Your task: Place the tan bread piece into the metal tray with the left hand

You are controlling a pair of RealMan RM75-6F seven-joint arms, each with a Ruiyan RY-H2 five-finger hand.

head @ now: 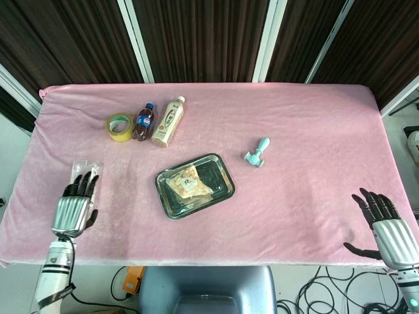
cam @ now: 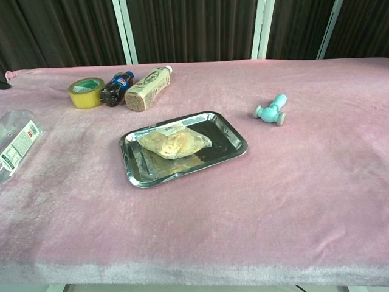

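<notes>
The tan bread piece (head: 190, 185) lies inside the metal tray (head: 222, 169), in its clear wrapper, a little to the left part of the tray. The tray rests flat on the pink worktop (head: 314, 131), near the middle.

The left hand (head: 73, 206) is at the near left edge of the worktop, well apart from the tray. Its fingers are spread and it holds nothing. It is over the near end of a clear plastic bottle (cam: 15, 146) that lies on its side; I cannot tell if the hand touches it. The chest view shows only a fingertip of this hand.

The right hand (head: 386, 229) is at the near right corner, at the edge of the worktop. Its fingers are also apart and it holds nothing.

On the far left side there is a roll of yellow tape (head: 120, 126), just beside it a small dark soda bottle (head: 143, 122), and next to that a beige drink bottle (head: 168, 121) lying on its side. A small light blue tool (head: 256, 153) lies to the right of the tray, apart from it.
</notes>
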